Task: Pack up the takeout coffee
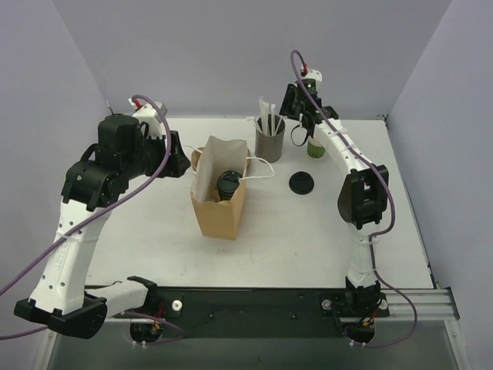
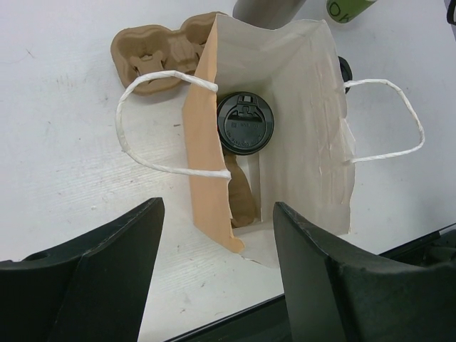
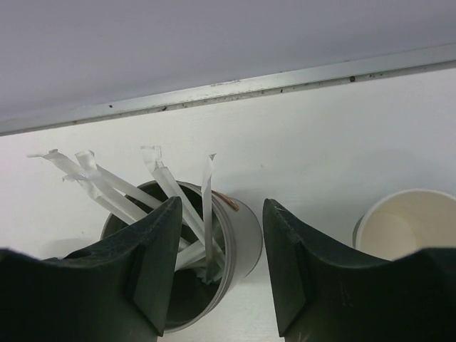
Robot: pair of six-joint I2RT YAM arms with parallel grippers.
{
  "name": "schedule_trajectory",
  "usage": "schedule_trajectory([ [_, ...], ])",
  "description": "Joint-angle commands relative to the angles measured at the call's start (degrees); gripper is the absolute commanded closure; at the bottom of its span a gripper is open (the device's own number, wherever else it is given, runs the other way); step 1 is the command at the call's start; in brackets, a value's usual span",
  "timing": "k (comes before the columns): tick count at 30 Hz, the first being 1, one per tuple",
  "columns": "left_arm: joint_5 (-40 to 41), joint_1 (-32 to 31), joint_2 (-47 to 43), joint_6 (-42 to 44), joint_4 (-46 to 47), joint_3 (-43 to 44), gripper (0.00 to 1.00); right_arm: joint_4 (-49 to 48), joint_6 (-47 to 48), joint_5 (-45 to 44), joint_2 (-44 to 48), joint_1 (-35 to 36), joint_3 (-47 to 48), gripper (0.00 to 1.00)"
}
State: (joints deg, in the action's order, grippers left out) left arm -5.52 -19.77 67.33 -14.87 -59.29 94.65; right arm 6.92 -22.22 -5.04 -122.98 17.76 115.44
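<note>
The takeout coffee (image 1: 227, 185), a cup with a round black lid (image 2: 245, 122), stands inside the open brown paper bag (image 1: 219, 214) at mid-table. My left gripper (image 1: 182, 159) hovers just left of the bag, and the left wrist view looks down into the bag's white lining (image 2: 303, 85) past the open left gripper (image 2: 217, 214), which holds nothing. My right gripper (image 1: 302, 127) hangs over the grey straw holder (image 1: 269, 142). The right gripper (image 3: 221, 206) has its jaws apart, straddling the holder's rim (image 3: 246, 235), with one wrapped straw (image 3: 207, 206) upright between them, untouched.
A lidless green cup (image 1: 314, 148) with a cream inside (image 3: 406, 224) stands right of the straw holder. A loose black lid (image 1: 301, 183) lies on the table in front of it. A brown pulp cup carrier (image 2: 153, 53) lies behind the bag. Grey walls close the back.
</note>
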Motion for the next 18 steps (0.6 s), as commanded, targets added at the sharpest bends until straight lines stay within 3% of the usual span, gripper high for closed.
schedule_trajectory([
  [1, 0.34, 0.34, 0.69, -0.33, 2.60, 2.47, 0.27, -1.99, 0.60, 0.29, -1.12, 0.52, 3.04, 0.57],
  [11, -0.11, 0.34, 1.66, -0.16, 2.77, 2.91, 0.27, -4.11, 1.38, -0.76, -4.63, 0.96, 4.62, 0.64],
  [18, 0.33, 0.26, 1.75, 0.02, 2.51, 2.91, 0.27, -3.93, 2.53, -2.60, -6.31, 1.58, 7.17, 0.79],
])
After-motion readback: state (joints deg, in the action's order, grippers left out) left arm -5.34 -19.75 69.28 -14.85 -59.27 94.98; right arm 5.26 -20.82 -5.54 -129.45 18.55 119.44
